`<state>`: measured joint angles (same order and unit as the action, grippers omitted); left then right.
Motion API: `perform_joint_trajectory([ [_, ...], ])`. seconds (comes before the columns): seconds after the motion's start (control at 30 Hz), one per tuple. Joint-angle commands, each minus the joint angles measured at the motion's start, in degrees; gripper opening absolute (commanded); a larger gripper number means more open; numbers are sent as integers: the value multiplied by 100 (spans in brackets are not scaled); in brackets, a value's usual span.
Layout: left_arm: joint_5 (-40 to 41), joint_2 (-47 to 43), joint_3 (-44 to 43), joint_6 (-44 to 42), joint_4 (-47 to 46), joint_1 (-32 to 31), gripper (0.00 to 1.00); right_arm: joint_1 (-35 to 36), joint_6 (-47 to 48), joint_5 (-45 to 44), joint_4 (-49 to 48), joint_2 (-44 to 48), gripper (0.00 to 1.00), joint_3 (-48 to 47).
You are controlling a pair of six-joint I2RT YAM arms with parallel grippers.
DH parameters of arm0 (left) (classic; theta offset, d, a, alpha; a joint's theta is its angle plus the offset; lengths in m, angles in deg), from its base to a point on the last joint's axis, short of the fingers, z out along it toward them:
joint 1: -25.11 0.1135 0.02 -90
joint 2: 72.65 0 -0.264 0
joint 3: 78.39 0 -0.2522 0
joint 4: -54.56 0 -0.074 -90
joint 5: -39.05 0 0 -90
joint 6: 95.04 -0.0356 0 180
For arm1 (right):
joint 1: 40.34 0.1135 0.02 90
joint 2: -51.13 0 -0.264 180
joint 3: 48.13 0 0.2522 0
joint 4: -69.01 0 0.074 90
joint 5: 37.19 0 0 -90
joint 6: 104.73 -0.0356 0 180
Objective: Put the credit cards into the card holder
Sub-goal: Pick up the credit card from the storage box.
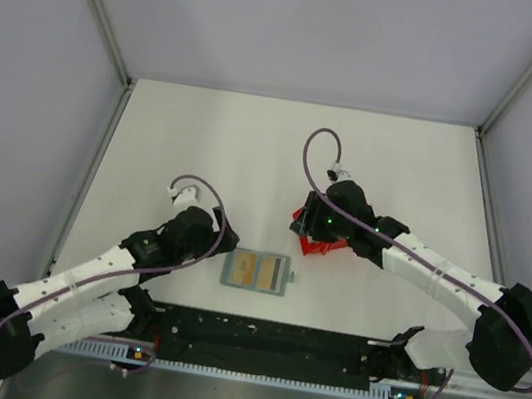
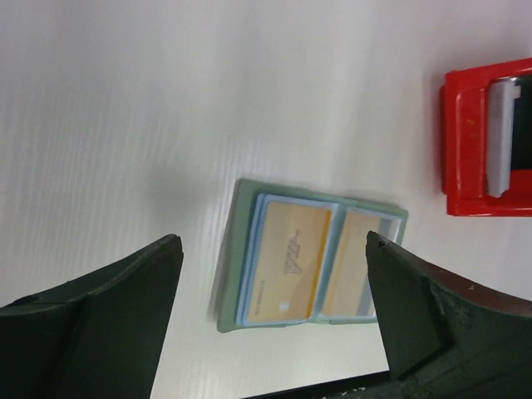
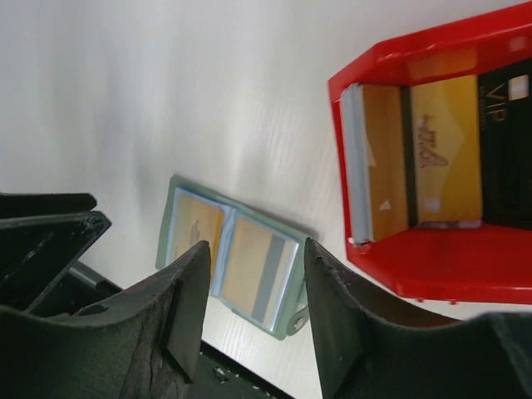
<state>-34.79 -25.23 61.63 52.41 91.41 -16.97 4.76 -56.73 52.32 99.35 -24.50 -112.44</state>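
The card holder point(image 1: 257, 271) lies open on the white table near the front edge, between the two arms. A tan credit card point(image 2: 291, 262) fills its left pocket and another with a grey stripe point(image 3: 258, 270) fills the right. More credit cards lie in a red bin point(image 3: 449, 266): a tan one point(image 3: 445, 158), a dark one point(image 3: 507, 150) and a whitish one point(image 3: 353, 158). My left gripper point(image 2: 274, 243) hangs open above the holder, its fingers wide apart and empty. My right gripper point(image 3: 258, 248) is open and empty, near the bin point(image 1: 320, 243).
A black rail point(image 1: 274, 341) runs along the near table edge just in front of the card holder. Metal frame posts point(image 1: 103, 12) and grey walls close off the left, right and back sides.
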Motion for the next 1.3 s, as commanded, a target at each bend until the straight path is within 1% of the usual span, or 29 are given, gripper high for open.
perform_joint_trajectory([
  [0.0, 230, 451, -769, -760, -296, -1, 96, -545, 420, 31, 354, 242, 50, -289],
  [0.03, 186, 626, -919, -883, -340, -1, 97, -668, 473, 32, 372, 234, 51, -281],
  [0.13, -104, 1145, -1341, -1270, -542, 7, 98, -985, 561, 391, 408, 155, 53, -289],
  [0.27, -578, 1831, -1772, -1491, -814, 34, 98, -1293, 640, 664, 425, -38, 53, -377],
  [0.47, -1386, 2867, -2299, -1509, -920, 156, 98, -1548, 825, 1059, 425, -521, 53, -570],
  [0.53, -1763, 3141, -2422, -1483, -1008, 192, 98, -1592, 842, 1244, 399, -741, 53, -649],
  [0.63, -2116, 3492, -2563, -1474, -1087, 245, 97, -1601, 930, 1411, 408, -996, 53, -790],
  [0.83, -2635, 4003, -2967, -1570, -1027, 289, 95, -1610, 930, 1684, 241, -1409, 53, -975],
  [0.9, -2697, 4143, -3082, -1562, -921, 289, 94, -1610, 956, 1736, 232, -1541, 53, -1036],
  [1.07, -2627, 4188, -2986, -1439, -964, 306, 91, -1610, 904, 1956, 118, -1805, 53, -1107],
  [1.23, -2548, 4162, -2889, -1386, -947, 341, 83, -1619, 851, 2062, 65, -1972, 53, -1098],
  [1.27, -2539, 4161, -2880, -1394, -947, 341, 80, -1619, 834, 2071, 47, -1964, 52, -1098],
])
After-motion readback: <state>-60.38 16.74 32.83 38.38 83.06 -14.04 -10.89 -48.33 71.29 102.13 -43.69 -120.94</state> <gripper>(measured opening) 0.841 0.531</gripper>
